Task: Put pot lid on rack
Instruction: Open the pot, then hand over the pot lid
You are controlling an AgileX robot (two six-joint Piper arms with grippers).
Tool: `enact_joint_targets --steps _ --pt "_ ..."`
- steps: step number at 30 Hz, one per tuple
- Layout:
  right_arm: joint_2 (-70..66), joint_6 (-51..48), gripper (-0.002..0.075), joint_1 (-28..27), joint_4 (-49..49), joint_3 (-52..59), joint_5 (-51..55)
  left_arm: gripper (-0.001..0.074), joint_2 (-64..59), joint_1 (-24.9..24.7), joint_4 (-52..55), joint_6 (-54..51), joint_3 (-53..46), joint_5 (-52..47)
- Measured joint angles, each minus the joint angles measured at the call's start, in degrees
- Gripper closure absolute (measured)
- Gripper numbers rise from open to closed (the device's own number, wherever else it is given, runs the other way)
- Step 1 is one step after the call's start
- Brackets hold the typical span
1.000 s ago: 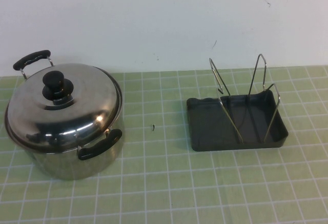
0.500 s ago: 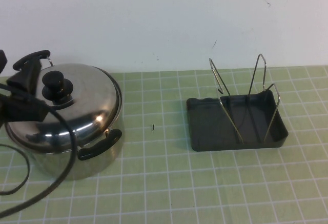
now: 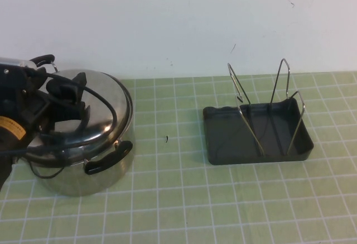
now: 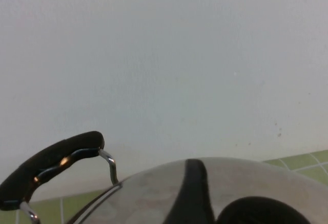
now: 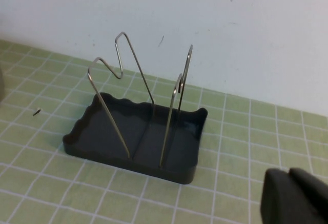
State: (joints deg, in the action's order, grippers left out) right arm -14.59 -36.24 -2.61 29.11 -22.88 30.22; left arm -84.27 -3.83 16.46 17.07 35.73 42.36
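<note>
The right wrist view alone shows the right gripper (image 5: 294, 196), a black edge near the rack (image 5: 138, 137), thin silver wire loops upright in a dark grey rectangular tray; the gripper is shut, holding nothing. The surface is a green gridded mat (image 3: 178, 199) below a white wall (image 3: 167, 20). The left gripper (image 3: 67, 93) sits over the knob of the round shiny steel pot lid (image 3: 103, 115), which rests on the deep steel pot (image 3: 106, 174), well apart from the rack. Whether its fingers grip the knob cannot be told.
</note>
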Motion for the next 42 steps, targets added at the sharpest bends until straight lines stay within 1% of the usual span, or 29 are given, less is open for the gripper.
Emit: enact_joint_targets --steps 2,5,6,17,21,25,27,30,33,35,37,38,40,42 --pt "0.0 0.0 0.0727 0.0 0.3 0.0 0.1 0.0226 -0.7 0.0 -0.1 -0.6 0.6 0.0" --pt "0.0 -0.1 0.0727 0.0 1.2 0.0 0.1 0.038 -1.0 0.0 -0.5 -1.7 1.0 0.0" --pt "0.0 -0.1 0.0727 0.0 1.4 0.0 0.1 0.042 -1.0 0.0 -0.6 -1.9 1.0 -0.1" --pt "0.0 -0.4 0.0727 0.0 1.5 0.0 0.1 0.0414 -0.7 0.0 -0.8 -2.9 1.3 -0.4" --pt "0.0 -0.6 0.0727 0.0 1.8 0.0 -0.1 0.0414 1.8 -0.1 -0.9 -3.0 1.1 -0.8" --pt "0.0 -2.3 0.0727 0.0 5.1 0.0 -1.0 0.0414 5.8 -0.1 -1.2 -3.1 1.1 -0.2" --pt "0.0 -5.5 0.0727 0.0 8.9 -0.4 -1.0 0.0414 8.2 -0.1 -1.3 -1.1 1.0 1.5" --pt "0.0 -12.3 0.0727 0.0 18.0 -2.0 0.0 0.0416 11.5 -0.1 -1.2 5.5 1.0 7.1" --pt "0.0 -19.8 0.0727 0.0 34.2 -3.9 3.7 0.0416 14.1 -0.4 1.1 10.7 1.3 16.3" --pt "0.0 -27.8 0.0727 0.0 48.7 -5.1 8.7 0.0416 15.7 -1.7 3.0 12.1 2.4 19.6" --pt "0.0 -34.8 0.0727 0.0 59.3 -5.7 13.2 0.0416 17.3 -4.3 4.5 13.9 3.9 21.1" --pt "0.0 -38.0 0.0727 0.0 62.2 -6.4 14.8 0.0416 17.8 -5.7 5.0 14.8 4.7 21.1" --pt "0.0 -40.0 0.0727 0.0 65.6 -7.0 16.0 0.0416 18.4 -9.8 5.7 17.3 6.5 21.1" --pt "0.0 -39.9 0.0727 0.0 66.6 -7.4 16.0 0.0416 18.4 -14.6 5.8 19.5 8.2 21.1"
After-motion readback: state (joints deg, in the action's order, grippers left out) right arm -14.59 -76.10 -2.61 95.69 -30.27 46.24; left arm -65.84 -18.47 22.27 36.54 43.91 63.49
